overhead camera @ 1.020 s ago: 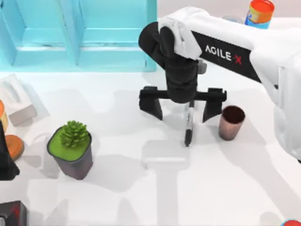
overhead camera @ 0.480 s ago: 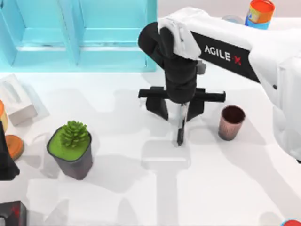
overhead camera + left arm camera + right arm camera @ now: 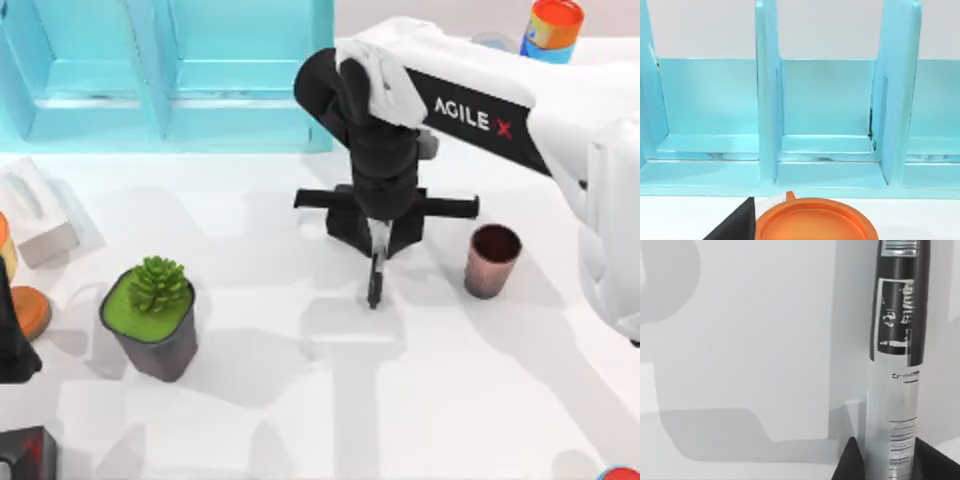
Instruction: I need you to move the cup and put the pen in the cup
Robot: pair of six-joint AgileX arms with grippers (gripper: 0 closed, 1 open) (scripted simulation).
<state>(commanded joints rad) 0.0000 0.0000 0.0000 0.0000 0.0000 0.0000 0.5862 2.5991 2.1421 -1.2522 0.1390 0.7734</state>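
Pen (image 3: 375, 280), mid-surface, clamped in the right end effector (image 3: 376, 238), long axis lying flat on the table between the fingers. Cup (image 3: 492, 259) stands upright just beside it, toward the surface's right edge; the right arm is nearer. Left arm parked at the left edge.

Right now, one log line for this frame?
right gripper: shut on pen, mid-table | cup: upright, empty, right of pen | left arm: parked at left edge

Real camera footage — white table (image 3: 300, 420), blank backdrop, turquoise shelf (image 3: 170, 70).
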